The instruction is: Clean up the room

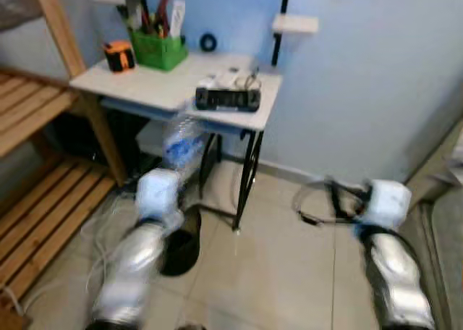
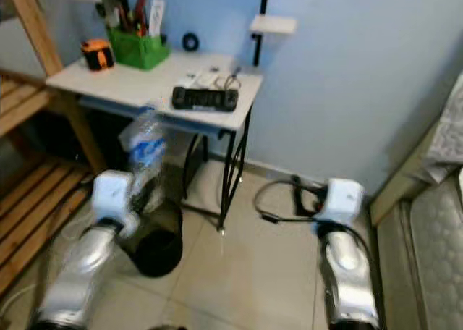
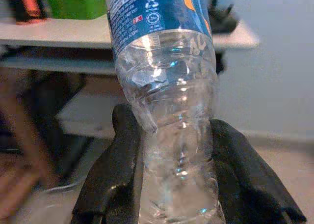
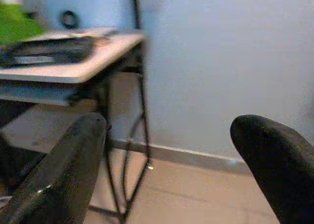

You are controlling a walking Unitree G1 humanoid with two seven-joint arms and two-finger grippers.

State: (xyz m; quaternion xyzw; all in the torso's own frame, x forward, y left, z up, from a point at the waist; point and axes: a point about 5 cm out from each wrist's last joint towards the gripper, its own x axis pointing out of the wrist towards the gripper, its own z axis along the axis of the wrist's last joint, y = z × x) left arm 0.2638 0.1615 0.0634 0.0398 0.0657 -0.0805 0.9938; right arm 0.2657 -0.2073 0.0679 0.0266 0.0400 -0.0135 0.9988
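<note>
Clear plastic, crumpled and blue-labelled, makes up the water bottle (image 3: 167, 111) pinched between the 2 black fingers (image 3: 117, 175) of the left tool (image 3: 171, 184). In the head views the bottle (image 1: 181, 142) is blurred; it stands up from the tool in front of the desk's edge and above a black bin (image 2: 153, 247) on the floor. The bottle's top is cut off in the left wrist view, so no cap can be made out.

The right tool (image 4: 171, 170) hangs in the air with its 2 fingers (image 4: 64, 175) spread wide and nothing between them, well apart from the desk. In the head views its fingers are too smeared to read; a loop of black cable (image 1: 318, 200) shows beside the right arm.

White on thin black legs, the desk (image 1: 152, 87) carries a green holder (image 1: 158, 49) of pens and tools, a small orange-and-black item (image 1: 119, 56), and a black device (image 1: 227, 98) with wires near its front corner. Pale blue wall (image 1: 362, 77) stands behind, beige tile floor (image 1: 289, 272) lies below, and wooden slatted shelving (image 1: 36, 178) stands at the robot's left. At the right edge, part of a mattress (image 2: 434, 243) is cut off.
</note>
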